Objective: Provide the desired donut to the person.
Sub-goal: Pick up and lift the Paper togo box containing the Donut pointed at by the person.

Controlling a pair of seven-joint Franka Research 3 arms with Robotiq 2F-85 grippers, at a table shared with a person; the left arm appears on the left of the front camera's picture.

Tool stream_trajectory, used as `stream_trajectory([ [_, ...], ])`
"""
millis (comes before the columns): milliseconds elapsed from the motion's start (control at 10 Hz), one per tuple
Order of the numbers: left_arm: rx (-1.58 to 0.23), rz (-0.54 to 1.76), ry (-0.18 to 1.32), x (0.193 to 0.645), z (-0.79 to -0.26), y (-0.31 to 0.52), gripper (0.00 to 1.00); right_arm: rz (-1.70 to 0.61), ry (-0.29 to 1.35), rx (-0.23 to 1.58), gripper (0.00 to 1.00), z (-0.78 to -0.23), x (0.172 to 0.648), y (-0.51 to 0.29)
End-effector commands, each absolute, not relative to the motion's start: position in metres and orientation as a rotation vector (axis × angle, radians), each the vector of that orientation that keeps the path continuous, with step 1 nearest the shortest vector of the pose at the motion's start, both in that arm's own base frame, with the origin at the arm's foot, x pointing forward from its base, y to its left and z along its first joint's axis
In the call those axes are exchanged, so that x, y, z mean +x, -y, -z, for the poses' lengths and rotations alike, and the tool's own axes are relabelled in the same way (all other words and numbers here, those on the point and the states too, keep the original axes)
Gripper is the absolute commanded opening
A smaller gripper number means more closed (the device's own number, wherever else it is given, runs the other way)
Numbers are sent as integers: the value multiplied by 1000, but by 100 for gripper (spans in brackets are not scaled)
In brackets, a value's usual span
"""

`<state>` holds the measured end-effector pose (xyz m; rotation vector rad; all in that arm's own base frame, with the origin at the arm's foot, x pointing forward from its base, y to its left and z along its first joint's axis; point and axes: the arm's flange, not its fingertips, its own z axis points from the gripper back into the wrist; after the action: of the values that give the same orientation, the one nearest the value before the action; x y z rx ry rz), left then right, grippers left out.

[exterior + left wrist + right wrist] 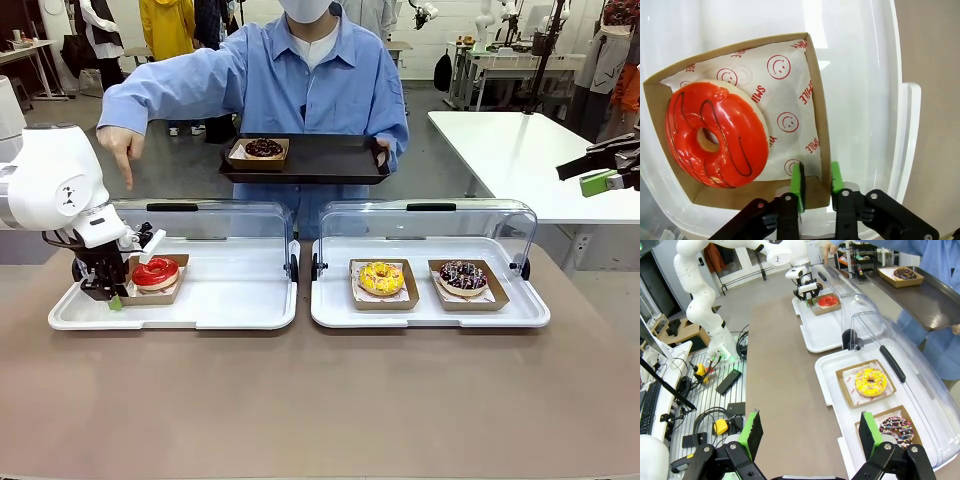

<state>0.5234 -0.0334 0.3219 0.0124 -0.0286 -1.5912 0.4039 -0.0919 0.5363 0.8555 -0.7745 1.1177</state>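
- Tabletop (320, 400) nearest me was brown, with two white trays side by side farther along it, each with a clear lid swung up at the back.
- My right gripper (810, 435) hung high off to the right of the table, fingers spread wide with nothing between them.
- My left gripper (816, 172) was down in the left tray (230, 300), at the corner of a cardboard box (812, 90).
- Its green pads (797, 182) stood close together, one on each side of the box's wall; I could not tell whether they were pressing on it.
- In that box, on smiley-print paper, lay the red donut (715, 135), just beside the fingers and untouched by them.
- The right tray (430, 315) held a yellow donut (381, 277) and a sprinkled chocolate donut (463, 276), each in its own box.
- Across the table stood the person (320, 90), one hand (125, 150) pointing down above the red donut's end.
- The person's other hand (383, 155) held a black tray (330, 160) carrying a boxed chocolate donut (264, 148).
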Motion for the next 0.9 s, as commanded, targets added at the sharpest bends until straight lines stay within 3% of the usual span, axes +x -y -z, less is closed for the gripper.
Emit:
stream_trajectory([
  [0,18,1567,34,527,-323,35,0,-1122,786,866,100,-537,404,91],
  [400,26,1584,32,525,-328,32,0,-1122,786,866,100,-537,404,91],
  [800,17,1593,-37,490,-365,31,0,-1122,786,866,100,-537,404,91],
])
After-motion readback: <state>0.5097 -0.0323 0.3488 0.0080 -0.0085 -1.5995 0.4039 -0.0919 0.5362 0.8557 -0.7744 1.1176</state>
